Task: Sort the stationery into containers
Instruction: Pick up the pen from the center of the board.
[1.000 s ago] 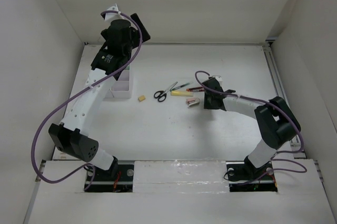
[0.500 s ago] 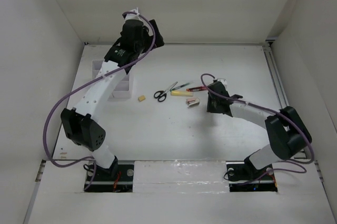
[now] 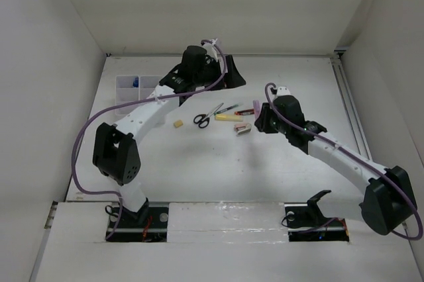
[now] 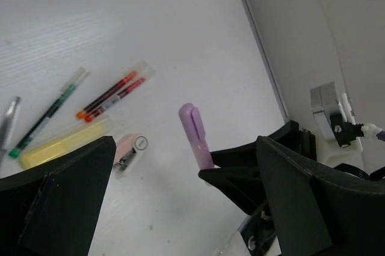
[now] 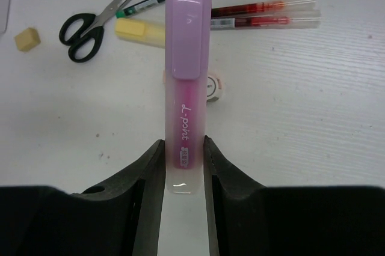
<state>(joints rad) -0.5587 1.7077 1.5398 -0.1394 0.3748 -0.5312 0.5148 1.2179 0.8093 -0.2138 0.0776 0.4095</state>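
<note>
My right gripper [image 5: 183, 155] is shut on a pink marker [image 5: 187, 82] with a lilac cap, held above the table over the loose stationery. That marker [image 4: 195, 137] also shows in the left wrist view, and from above it [image 3: 256, 107] sticks out of the right gripper [image 3: 261, 116]. Black-handled scissors [image 3: 205, 116], a green pen [image 3: 227, 108], a yellow marker [image 3: 226, 117], two red pens [image 5: 264, 15] and a small pink item [image 3: 242, 128] lie together mid-table. A tan eraser [image 3: 177, 123] lies left of them. My left gripper [image 3: 233, 74] hangs open behind the pile, holding nothing.
The white compartment tray [image 3: 120, 87] stands at the back left with a blue-capped bottle [image 3: 135, 82] in it. The left arm's forearm [image 3: 149, 106] stretches across between tray and pile. White walls close in the table at the back and both sides.
The left arm has swung right, from over the tray to behind the stationery pile. The right arm has stretched out and the pink marker now stands clear of the table in its jaws.
</note>
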